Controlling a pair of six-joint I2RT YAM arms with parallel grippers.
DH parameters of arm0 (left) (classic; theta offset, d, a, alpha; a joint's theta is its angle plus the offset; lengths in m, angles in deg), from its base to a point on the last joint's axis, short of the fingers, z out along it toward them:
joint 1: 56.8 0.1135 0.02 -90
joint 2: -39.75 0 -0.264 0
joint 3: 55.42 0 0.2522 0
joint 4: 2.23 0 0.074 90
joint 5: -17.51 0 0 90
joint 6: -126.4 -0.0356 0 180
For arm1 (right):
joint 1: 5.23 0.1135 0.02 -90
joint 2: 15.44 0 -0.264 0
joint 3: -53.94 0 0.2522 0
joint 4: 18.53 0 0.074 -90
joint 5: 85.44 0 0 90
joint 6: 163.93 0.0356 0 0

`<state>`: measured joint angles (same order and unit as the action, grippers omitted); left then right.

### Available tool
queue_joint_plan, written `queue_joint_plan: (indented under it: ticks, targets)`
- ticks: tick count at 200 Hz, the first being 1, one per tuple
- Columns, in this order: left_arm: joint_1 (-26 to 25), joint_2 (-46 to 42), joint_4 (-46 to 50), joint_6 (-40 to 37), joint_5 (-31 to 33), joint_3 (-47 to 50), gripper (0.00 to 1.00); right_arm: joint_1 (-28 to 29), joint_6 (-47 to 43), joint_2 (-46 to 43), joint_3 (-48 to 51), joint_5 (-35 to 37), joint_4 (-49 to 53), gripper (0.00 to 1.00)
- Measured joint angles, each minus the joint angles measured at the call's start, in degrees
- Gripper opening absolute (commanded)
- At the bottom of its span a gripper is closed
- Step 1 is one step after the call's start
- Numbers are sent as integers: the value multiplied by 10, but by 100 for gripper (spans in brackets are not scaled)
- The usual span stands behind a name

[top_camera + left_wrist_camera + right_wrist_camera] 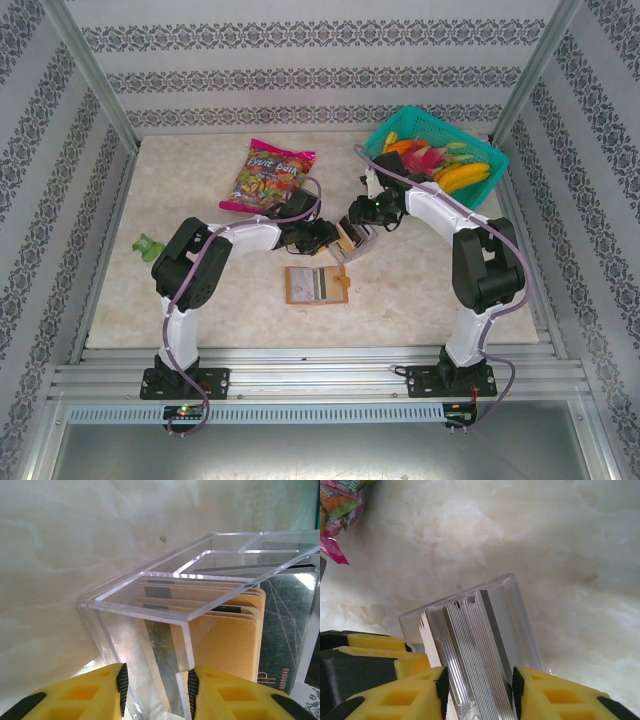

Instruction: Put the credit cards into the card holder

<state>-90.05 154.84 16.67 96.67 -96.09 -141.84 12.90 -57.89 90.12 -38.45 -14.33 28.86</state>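
Card holder: small orange-brown leather-like folding wallet point(316, 284) lies opened flat on the pale marbled surface point(420, 290); nearest the arm bases, just short of both grippers and apart from them
Left gripper point(156, 687): yellow jaws part-way open, set either side of a corner wall of the clear acrylic slotted tray point(150, 592); whether they clamp it I cannot tell
Right gripper point(479, 690): jaws part-way open at a bunch of the thin tan, black and silver-grey credit cards point(475, 645); whether the pads touch them I cannot tell
Cards' place: upright in the tray
Far left: colourful snack bag point(272, 175)
Far right: teal plastic basket point(393, 128) of fruit
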Motion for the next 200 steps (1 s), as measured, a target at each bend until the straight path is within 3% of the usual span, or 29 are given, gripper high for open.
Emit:
queue_joint_plan:
  ticks: [74,200]
  targets:
    - [0,4,-2,-2,-5,0,46,2,1,30,-16,-5,6,44]
    - [0,7,-9,-2,-8,0,43,8,2,35,-23,-20,9,40]
